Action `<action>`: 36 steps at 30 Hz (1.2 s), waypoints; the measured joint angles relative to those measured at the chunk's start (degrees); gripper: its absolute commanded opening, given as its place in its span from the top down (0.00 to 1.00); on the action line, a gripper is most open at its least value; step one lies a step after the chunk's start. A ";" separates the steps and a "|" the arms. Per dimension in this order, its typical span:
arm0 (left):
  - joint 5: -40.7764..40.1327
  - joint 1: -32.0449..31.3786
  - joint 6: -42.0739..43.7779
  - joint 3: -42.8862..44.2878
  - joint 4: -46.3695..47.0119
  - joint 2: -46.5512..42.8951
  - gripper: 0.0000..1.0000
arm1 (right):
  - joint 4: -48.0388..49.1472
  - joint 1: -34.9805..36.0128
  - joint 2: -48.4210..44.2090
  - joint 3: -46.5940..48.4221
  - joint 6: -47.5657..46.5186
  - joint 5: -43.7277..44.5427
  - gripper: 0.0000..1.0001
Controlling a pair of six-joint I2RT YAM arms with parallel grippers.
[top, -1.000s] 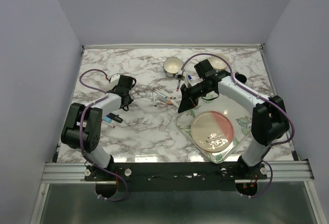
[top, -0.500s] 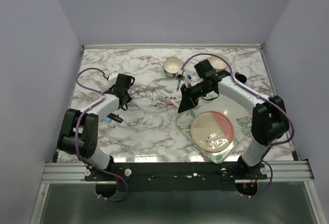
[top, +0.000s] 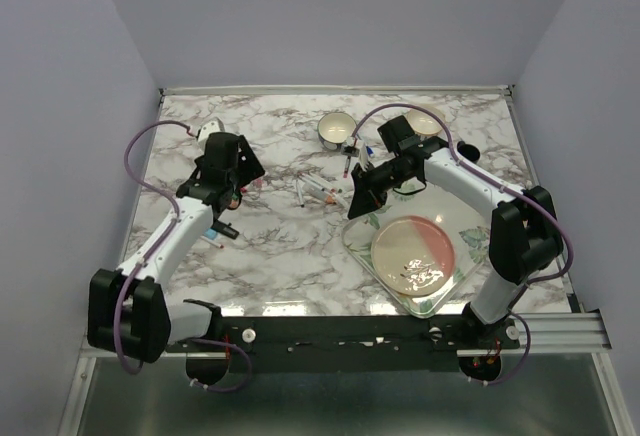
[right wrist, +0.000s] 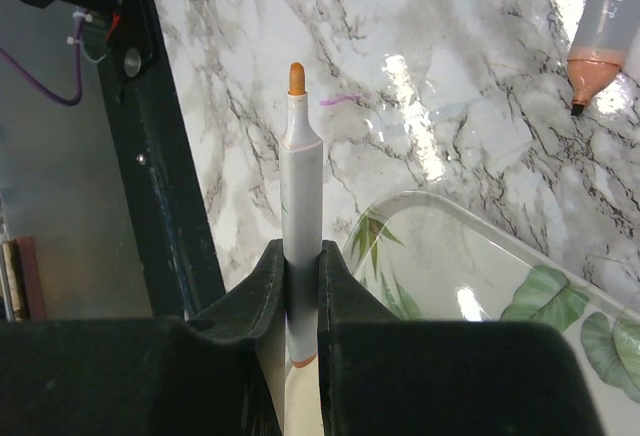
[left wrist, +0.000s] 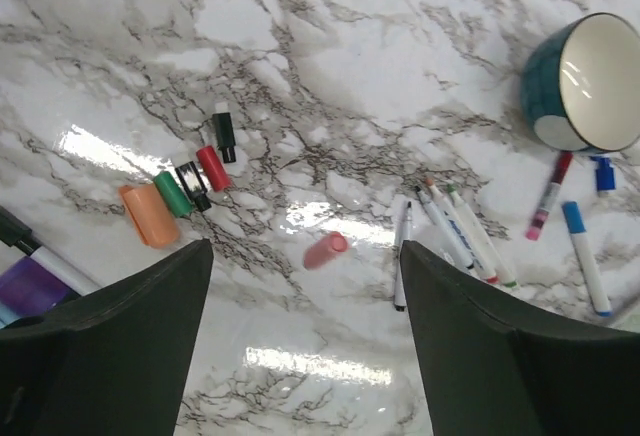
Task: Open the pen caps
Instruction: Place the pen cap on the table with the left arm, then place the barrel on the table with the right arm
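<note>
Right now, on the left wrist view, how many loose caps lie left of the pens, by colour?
Orange cap: 1
Green cap: 1
Red cap: 1
Black caps: 2
Pink cap: 1
Total: 6

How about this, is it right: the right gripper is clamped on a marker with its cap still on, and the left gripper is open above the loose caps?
Not quite. The right wrist view shows the marker in the right gripper uncapped, its orange tip bare. The left gripper is indeed open above the loose caps.
</note>
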 measured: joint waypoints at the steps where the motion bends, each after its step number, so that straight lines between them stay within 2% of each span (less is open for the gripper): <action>1: 0.96 0.11 0.44 0.02 -0.02 -1.79 0.08 | 0.00 0.00 0.00 -0.02 -0.07 0.48 0.99; 6: 6.16 0.94 3.19 0.07 -0.04 -10.03 0.08 | 0.20 0.02 0.00 -0.04 -0.17 3.87 1.00; 10: 11.37 1.14 6.60 -0.85 0.37 -17.20 0.02 | 0.81 0.22 0.00 -0.04 -0.04 7.69 0.99; 15: 14.36 1.22 10.71 -6.27 1.11 -26.82 0.02 | 1.29 1.49 0.55 0.04 0.13 11.76 0.99; 27: 14.16 1.33 14.01 -8.35 -2.03 -28.24 0.01 | 1.25 2.43 5.05 2.51 0.22 18.58 0.99; 36: 13.94 1.40 14.27 -8.35 -2.69 -29.68 0.01 | 1.36 5.11 12.04 8.96 1.73 28.50 0.96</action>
